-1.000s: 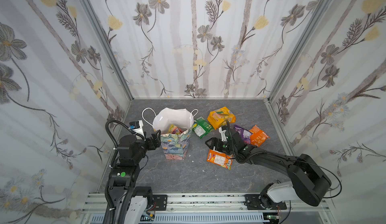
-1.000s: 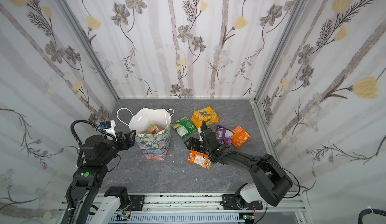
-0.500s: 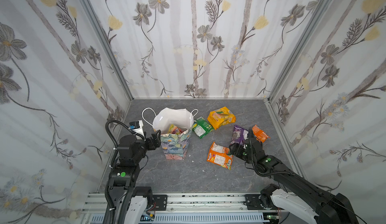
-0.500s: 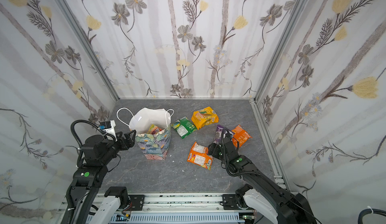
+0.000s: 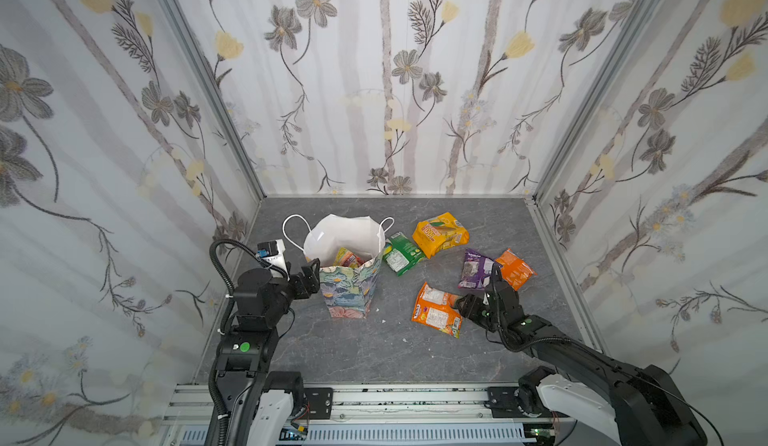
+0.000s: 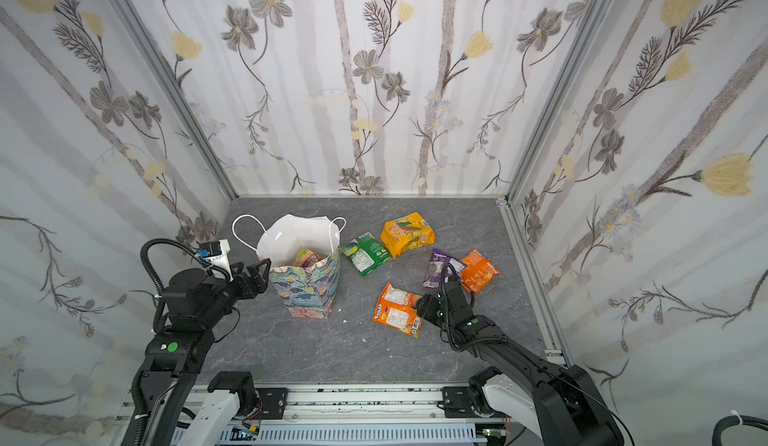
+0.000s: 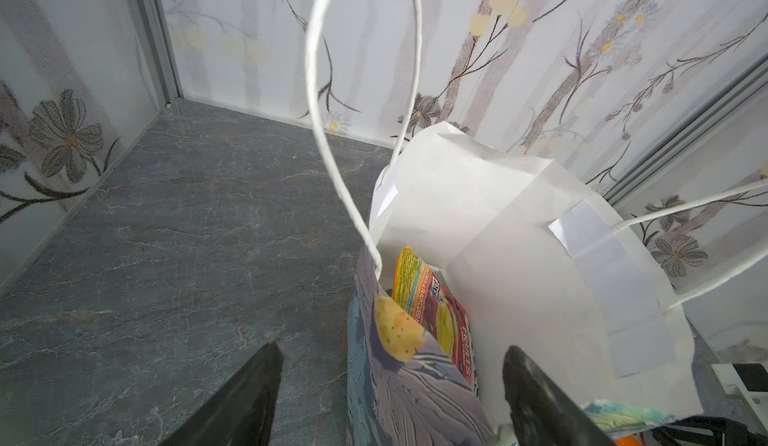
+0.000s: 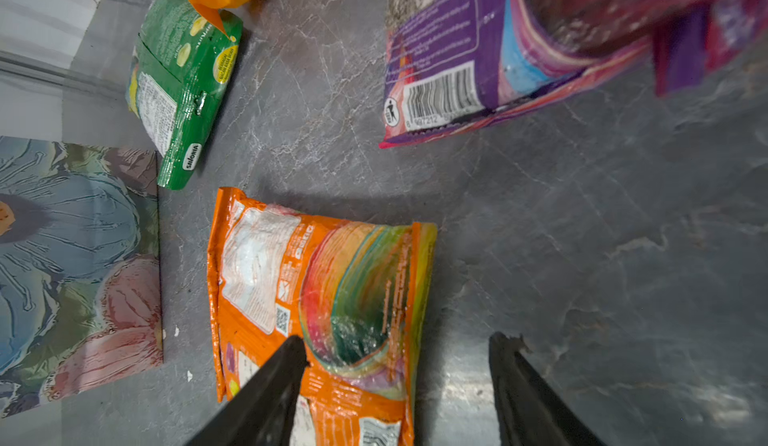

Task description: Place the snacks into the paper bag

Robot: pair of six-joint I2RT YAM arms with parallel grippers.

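My left gripper stands wide, at the left rim of the upright paper bag. My right gripper is also wide, low over the orange packet. The purple packet and green packet lie just beyond.

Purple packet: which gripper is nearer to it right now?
Right. The right gripper is just in front of the purple packet, fingers open over the edge of an orange packet. The left gripper is on the other side of the bag, at its rim.
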